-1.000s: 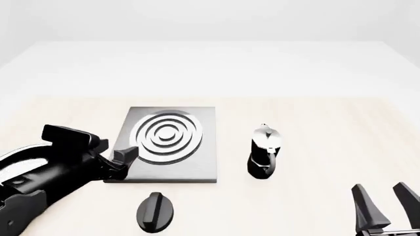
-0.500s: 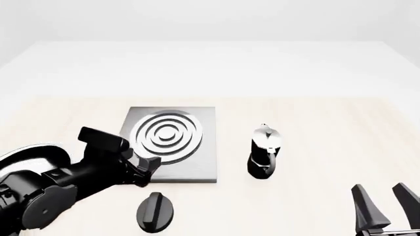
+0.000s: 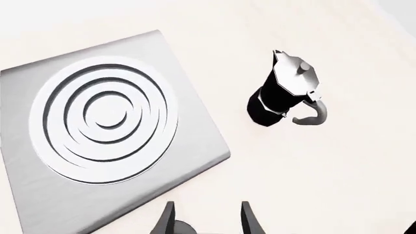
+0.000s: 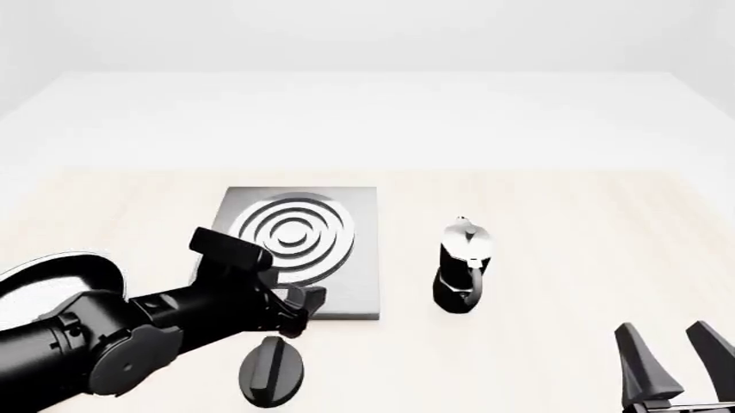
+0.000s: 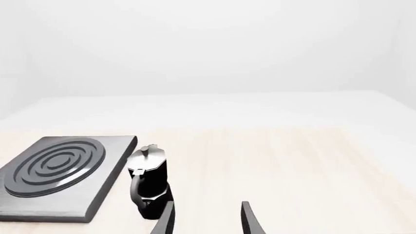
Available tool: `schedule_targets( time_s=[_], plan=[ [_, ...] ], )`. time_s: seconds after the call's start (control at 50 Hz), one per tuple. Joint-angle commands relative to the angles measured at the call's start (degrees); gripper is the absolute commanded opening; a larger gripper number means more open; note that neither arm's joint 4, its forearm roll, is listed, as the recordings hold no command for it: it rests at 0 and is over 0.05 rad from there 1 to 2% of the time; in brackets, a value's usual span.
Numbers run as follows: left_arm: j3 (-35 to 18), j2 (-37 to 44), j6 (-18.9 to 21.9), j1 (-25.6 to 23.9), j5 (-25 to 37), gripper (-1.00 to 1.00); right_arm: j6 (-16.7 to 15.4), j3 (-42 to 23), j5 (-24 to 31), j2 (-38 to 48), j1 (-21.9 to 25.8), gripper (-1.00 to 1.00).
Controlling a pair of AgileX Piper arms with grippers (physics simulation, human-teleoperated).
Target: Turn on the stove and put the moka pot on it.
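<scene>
Moka pot (image 4: 463,264) upright beside stove (image 4: 295,250), lid shut

front: high, forward-down | wrists: closer | shared: stove (image 4: 301,245), moka pot (image 4: 464,267)

No text, label, brand, number or sign can be read in any of the three views. The stove (image 4: 301,249) shows only plain concentric rings on its grey slab in the middle of the front view, the knob (image 4: 272,371) at the lower middle is unmarked black, and the moka pot (image 4: 463,265) right of centre carries no lettering on its black body or silver top. The table (image 4: 574,224) is bare pale wood grain.
</scene>
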Motion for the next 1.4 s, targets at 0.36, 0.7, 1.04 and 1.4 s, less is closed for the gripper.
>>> schedule_targets(
  time_s=[0.36, 0.7, 1.04, 1.4],
  plan=[
    [1.0, 4.1, -8.1, -6.0, -0.8, 1.00, 0.2, 0.0, 0.1, 0.0, -0.5, 1.00],
    [4.0, 3.7, -11.9, -6.7, -1.2, 1.00, 0.3, 0.0, 0.0, 0.0, -0.3, 1.00],
    [5.6, 6.5, -15.7, -8.6, -4.7, 1.00, 0.3, 0.0, 0.0, -0.1, -0.6, 1.00],
    [5.2, 8.6, -18.0, -7.1, -7.0, 1.00, 0.5, 0.0, 0.1, -0.1, -0.9, 1.00]
  ],
)
